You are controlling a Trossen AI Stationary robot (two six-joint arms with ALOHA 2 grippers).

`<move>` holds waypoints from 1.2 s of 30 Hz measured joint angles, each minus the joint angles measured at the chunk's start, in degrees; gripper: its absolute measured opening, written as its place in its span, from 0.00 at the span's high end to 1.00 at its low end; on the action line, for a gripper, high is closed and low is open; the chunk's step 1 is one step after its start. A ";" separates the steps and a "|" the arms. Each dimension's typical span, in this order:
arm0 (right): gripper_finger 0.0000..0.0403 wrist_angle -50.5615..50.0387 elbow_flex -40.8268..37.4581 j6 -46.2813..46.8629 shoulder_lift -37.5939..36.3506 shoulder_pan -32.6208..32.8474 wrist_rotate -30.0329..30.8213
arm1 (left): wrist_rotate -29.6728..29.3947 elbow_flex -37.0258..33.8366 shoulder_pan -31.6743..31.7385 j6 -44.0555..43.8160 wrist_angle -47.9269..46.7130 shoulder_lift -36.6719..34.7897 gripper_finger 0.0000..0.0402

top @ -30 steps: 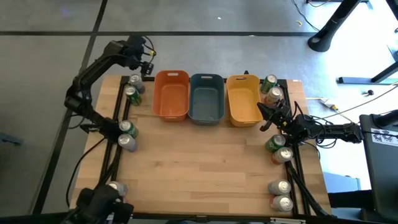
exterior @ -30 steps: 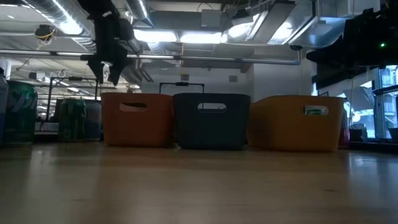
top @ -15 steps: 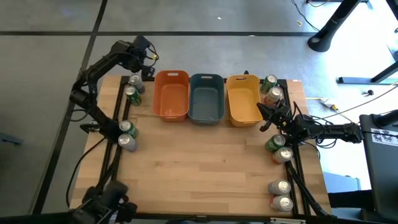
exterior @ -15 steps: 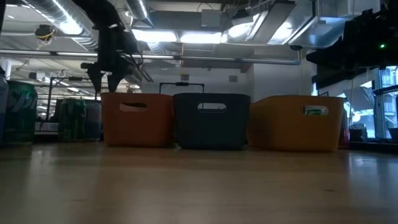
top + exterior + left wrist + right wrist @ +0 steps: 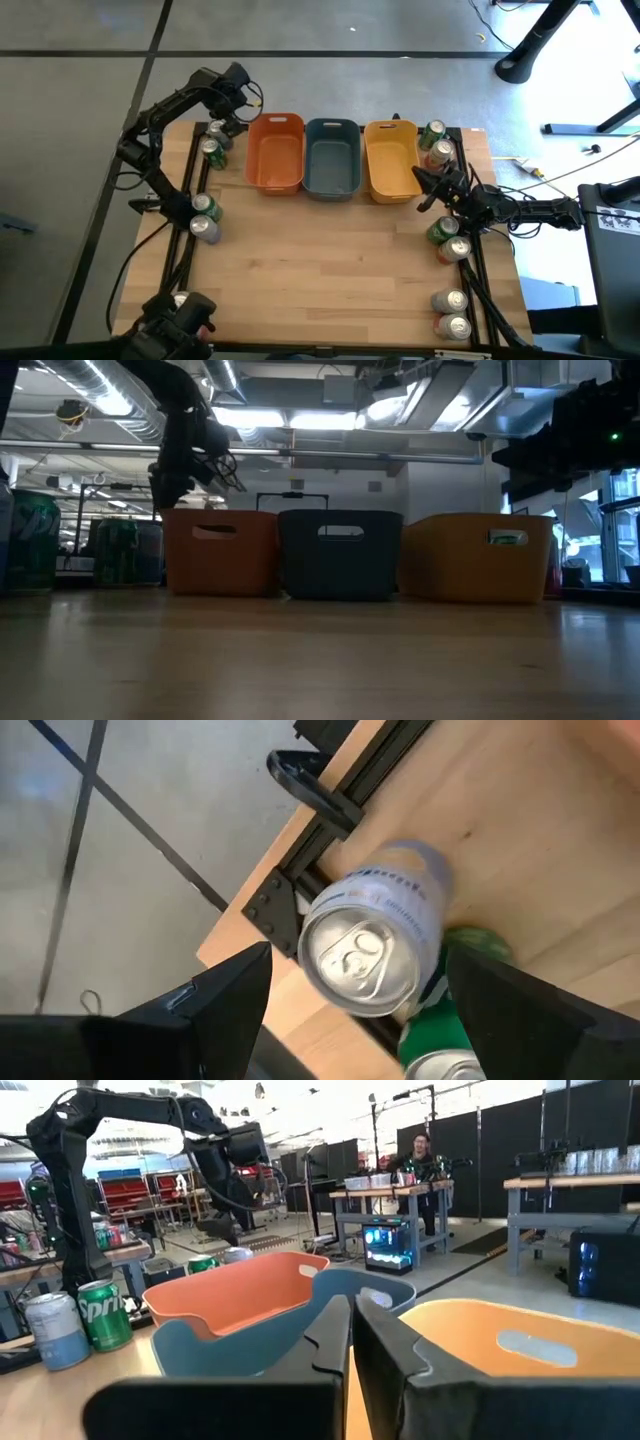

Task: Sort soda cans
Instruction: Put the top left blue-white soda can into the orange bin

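**Left end effector lowered over far-left cans**

Left end effector (image 5: 232, 98) hovered, jaws spread and empty, above a silver-grey can (image 5: 378, 943) at the counter's (image 5: 320, 260) far-left corner; likely the next pick. One green can crowded it closely. Right end effector (image 5: 420, 180) waited clenched, empty, near the yellow bin (image 5: 390, 160).
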 joint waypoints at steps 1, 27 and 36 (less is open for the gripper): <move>0.95 -0.42 0.00 0.33 0.00 0.01 0.00 | -0.05 0.00 0.06 0.04 0.03 0.00 0.28; 0.95 -0.76 0.00 1.29 0.00 0.01 -0.02 | -6.47 -0.02 -0.83 4.49 -3.01 7.89 0.28; 0.95 -0.76 0.00 1.27 0.00 0.00 -0.02 | -9.30 -0.02 -1.41 3.64 -3.89 9.49 0.28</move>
